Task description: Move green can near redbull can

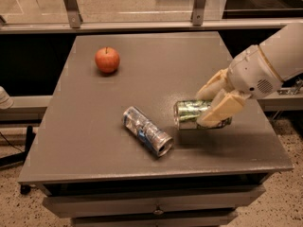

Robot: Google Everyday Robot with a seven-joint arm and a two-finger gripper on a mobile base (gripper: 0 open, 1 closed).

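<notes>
The green can (187, 113) is held on its side, clamped between the fingers of the gripper (203, 109), low over the table (156, 74). The redbull can (147, 130) is seen lying near the gripper, to its left in the view. The carrying step is judged almost finished; lowering and release are called for next.

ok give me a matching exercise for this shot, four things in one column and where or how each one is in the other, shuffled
Things
1 apple
2 redbull can
3 green can
4 pincer

Places or states
a lying free on its side, front middle of the table
b shut across a can, over the table's right side
c alone at the far left
d held on its side, just right of the other can

Pairs: 1-c, 2-a, 3-d, 4-b
</notes>
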